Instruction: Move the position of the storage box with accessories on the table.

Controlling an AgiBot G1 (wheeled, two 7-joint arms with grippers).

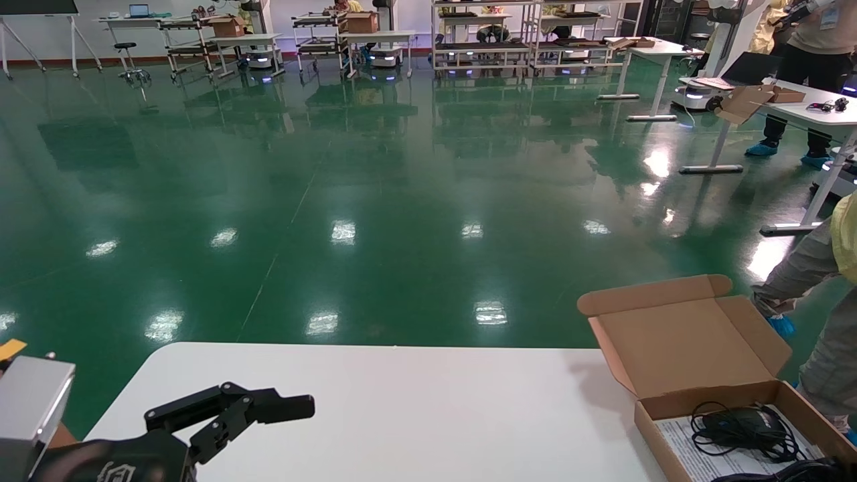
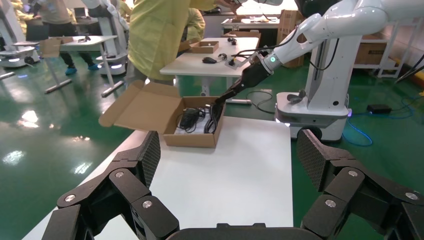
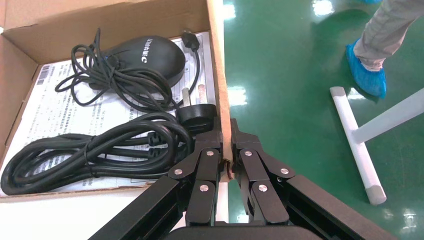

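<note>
- The table (image 1: 402, 415), white and smooth with rounded corners, is seen across the lower part of the head view; a glossy green floor (image 1: 335, 201) with ceiling-light reflections lies beyond its far edge.
- The storage box (image 1: 696, 375), brown corrugated cardboard, is placed at the table's right edge, its hinged lid raised and leaning back over the far edge.
- The accessories (image 3: 115, 105) are contained in the box: a black mouse with its coiled cable, a thicker bundled black cable, and a white printed sheet beneath them.
- The right gripper (image 3: 226, 150) is pressed together on the box's right side wall, one finger inside and one outside the cardboard.
- The left gripper (image 2: 227, 160) is held above the table's near left corner, well apart from the box, its jaws spread wide.
- Distant white desks (image 1: 656, 50), wheeled racks (image 1: 482, 40) and cardboard boxes (image 1: 227, 27) are ranged along the far wall; people in yellow garments and blue shoe covers (image 1: 780, 326) are seen beside the table's right edge.
</note>
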